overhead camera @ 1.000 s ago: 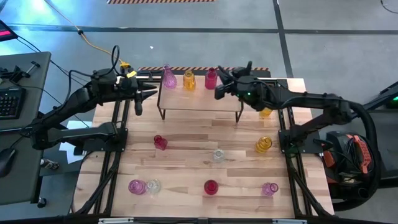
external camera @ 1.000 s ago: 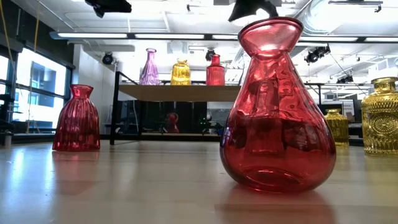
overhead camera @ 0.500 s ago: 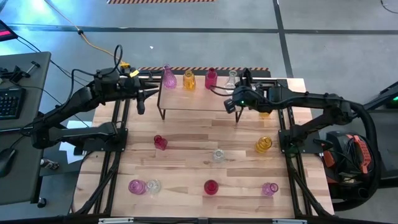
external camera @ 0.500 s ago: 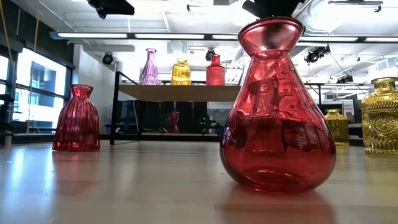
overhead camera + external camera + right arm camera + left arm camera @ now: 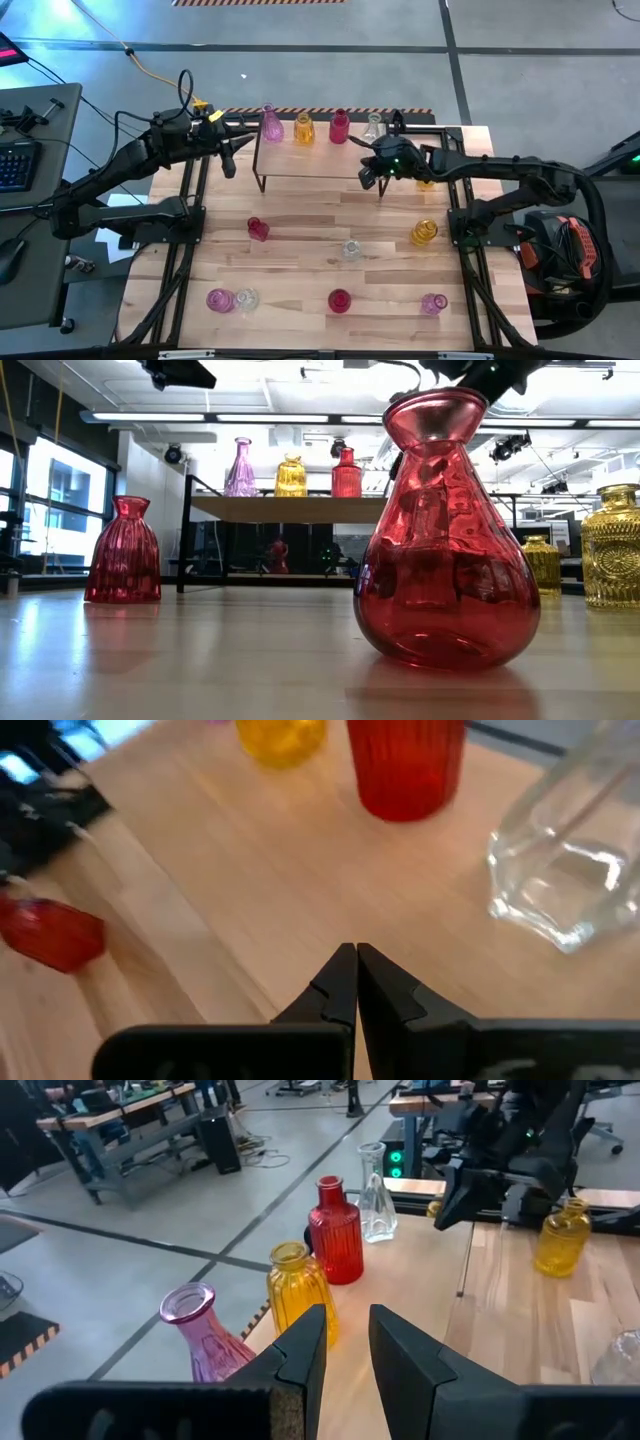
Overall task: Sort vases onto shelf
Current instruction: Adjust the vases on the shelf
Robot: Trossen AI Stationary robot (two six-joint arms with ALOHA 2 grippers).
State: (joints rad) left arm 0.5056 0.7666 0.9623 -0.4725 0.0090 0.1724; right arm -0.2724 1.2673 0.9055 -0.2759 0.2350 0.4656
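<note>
1. The shelf (image 5: 320, 160) stands at the far middle of the table (image 5: 300, 240) and carries four vases along its back edge: a pink vase (image 5: 271, 124), a yellow vase (image 5: 304, 129), a red vase (image 5: 339, 126) and a clear vase (image 5: 373, 127) at the right end.
2. The right gripper (image 5: 368, 176) hangs over the shelf's right front corner, fingers pressed together and holding nothing; the clear vase sits just beyond it, apart from it.
3. The left gripper (image 5: 228, 163) hovers off the shelf's left end, fingers slightly parted with nothing between them.
4. The vases not yet sorted are spread over the table, upright, necks pointing up. For the right arm, the nearest look to be a yellow vase (image 5: 424, 232) and another yellow one (image 5: 427, 182) just beside its forearm; a clear one (image 5: 351, 249) stands mid-table.
5. For the left arm, the small red vase (image 5: 258, 229) is nearest, well back from its gripper.
</note>
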